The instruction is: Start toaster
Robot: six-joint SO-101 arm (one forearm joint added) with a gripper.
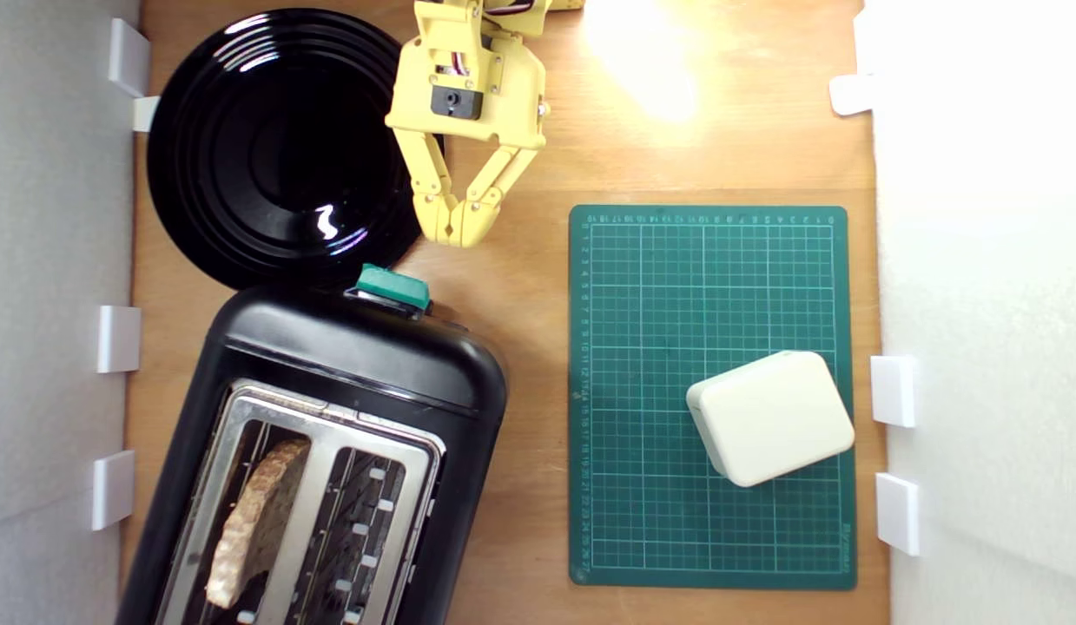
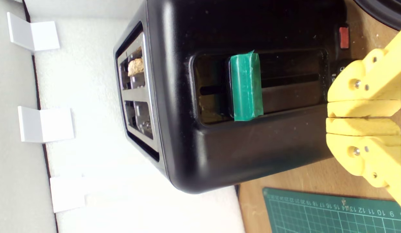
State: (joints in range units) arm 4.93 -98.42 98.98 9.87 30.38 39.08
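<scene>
The glossy black toaster (image 1: 355,382) fills the lower left of the exterior view, its silver top plate around two slots. A slice of bread (image 1: 255,521) stands in the slot nearer the view's left. The teal lever knob (image 1: 392,287) juts from the toaster's end face; the wrist view shows the knob (image 2: 246,86) in its vertical slot near the toaster's top. My yellow gripper (image 1: 458,230) is shut with nothing held, hovering a short way beyond the knob and apart from it. In the wrist view the gripper (image 2: 329,117) has its fingertips pressed together.
A round black plate (image 1: 281,148) lies behind the toaster, beside the gripper. A green cutting mat (image 1: 642,391) on the exterior view's right carries a cream box (image 1: 770,417). White walls with clips (image 1: 119,338) border the wooden table. A red button (image 2: 343,37) sits on the toaster's end.
</scene>
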